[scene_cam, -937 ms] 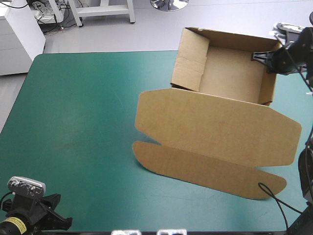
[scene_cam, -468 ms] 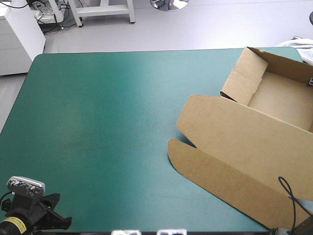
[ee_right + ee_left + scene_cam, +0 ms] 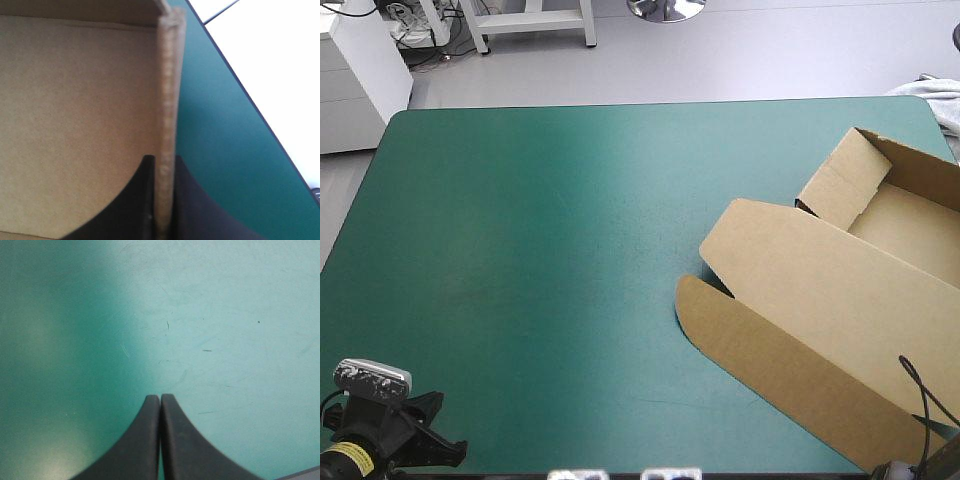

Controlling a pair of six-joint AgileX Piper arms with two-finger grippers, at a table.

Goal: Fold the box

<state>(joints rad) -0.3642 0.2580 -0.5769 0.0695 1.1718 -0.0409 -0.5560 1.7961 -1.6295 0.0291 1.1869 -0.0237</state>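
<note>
The right gripper was clamped on an upright wall of the brown box. The board's raw edge was pinched between its black fingers, with the tray floor on one side and the teal-green cover on the other. The left gripper was closed on nothing, its fingers meeting over bare cover. In the high view the box sat at the right of the frame as an open tray, its lid flat toward the lower right and running past the frame's edge.

brown box (lid flat) at right edge of teal-green table.
</note>
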